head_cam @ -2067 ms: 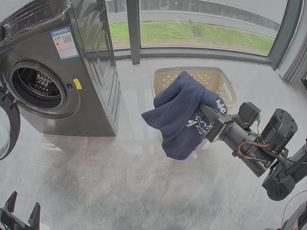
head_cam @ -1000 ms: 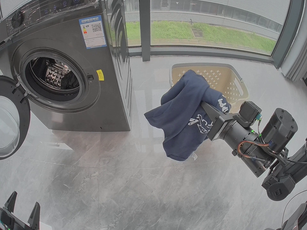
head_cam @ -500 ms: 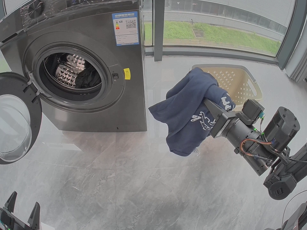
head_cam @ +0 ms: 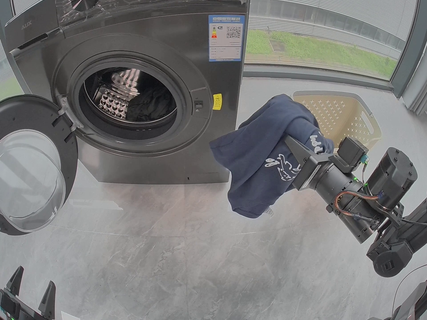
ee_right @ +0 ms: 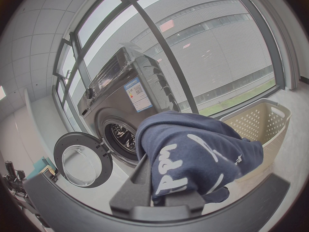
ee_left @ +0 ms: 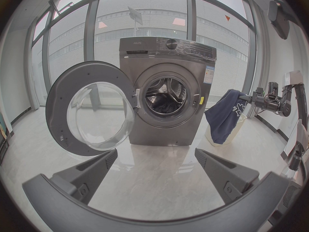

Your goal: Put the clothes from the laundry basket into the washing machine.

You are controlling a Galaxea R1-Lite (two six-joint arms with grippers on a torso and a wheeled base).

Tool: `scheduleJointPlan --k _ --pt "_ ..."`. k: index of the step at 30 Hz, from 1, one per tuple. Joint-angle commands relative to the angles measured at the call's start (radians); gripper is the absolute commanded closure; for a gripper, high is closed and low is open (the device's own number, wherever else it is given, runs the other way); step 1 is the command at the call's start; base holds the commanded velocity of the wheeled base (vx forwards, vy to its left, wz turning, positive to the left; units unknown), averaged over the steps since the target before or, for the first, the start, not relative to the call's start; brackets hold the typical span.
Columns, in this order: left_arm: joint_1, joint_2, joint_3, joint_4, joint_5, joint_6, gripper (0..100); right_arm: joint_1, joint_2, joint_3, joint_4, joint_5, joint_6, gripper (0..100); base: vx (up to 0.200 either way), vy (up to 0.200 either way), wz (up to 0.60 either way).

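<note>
A navy garment with white print (head_cam: 258,156) hangs above the floor, to the right of the washing machine (head_cam: 147,36). My right gripper (head_cam: 297,153) is shut on it, and the cloth drapes over the fingers (ee_right: 141,178). The machine's round door (head_cam: 31,165) is swung open to the left. Dark clothes (head_cam: 151,105) lie inside the drum. The beige laundry basket (head_cam: 351,112) stands on the floor behind the garment, by the window. My left gripper (head_cam: 29,290) is low at the near left, open with nothing in it, facing the machine (ee_left: 167,97).
Grey tiled floor (head_cam: 178,254) spreads in front of the machine. The open door juts out into the space at the left. A curved glass window wall (head_cam: 333,32) runs behind the machine and the basket.
The head view has swung toward the washing machine, so the machine and basket have slid to the right in the picture. The right gripper still holds the navy garment at about the same place in view.
</note>
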Motion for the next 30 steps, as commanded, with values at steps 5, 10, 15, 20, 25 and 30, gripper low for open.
scheduleJointPlan --k 5,10,15,20,25,30 --pt "0.000 -0.012 0.015 -0.001 0.000 0.000 0 0.000 0.000 -0.002 0.001 0.000 0.000 100 0.000 0.200 0.00" --pt "0.000 -0.012 0.015 -0.001 0.000 0.000 0 0.002 -0.002 -0.003 0.001 0.000 0.000 100 0.000 0.200 0.00" --pt "0.000 -0.012 0.015 -0.001 0.000 0.000 0 0.002 -0.004 -0.003 0.002 0.000 -0.002 100 0.000 0.120 0.00" --pt "0.000 -0.012 0.015 -0.001 0.000 0.001 0 0.002 -0.002 -0.003 0.002 0.000 -0.002 100 -0.080 0.000 0.00" --pt "0.000 -0.012 0.015 -0.001 0.000 0.001 0 0.000 -0.002 -0.002 0.002 0.000 -0.002 100 -0.200 0.000 0.00" --pt "0.000 -0.012 0.015 -0.001 0.002 0.000 0 -0.003 -0.002 0.000 0.002 0.000 -0.002 100 -0.120 0.000 0.00"
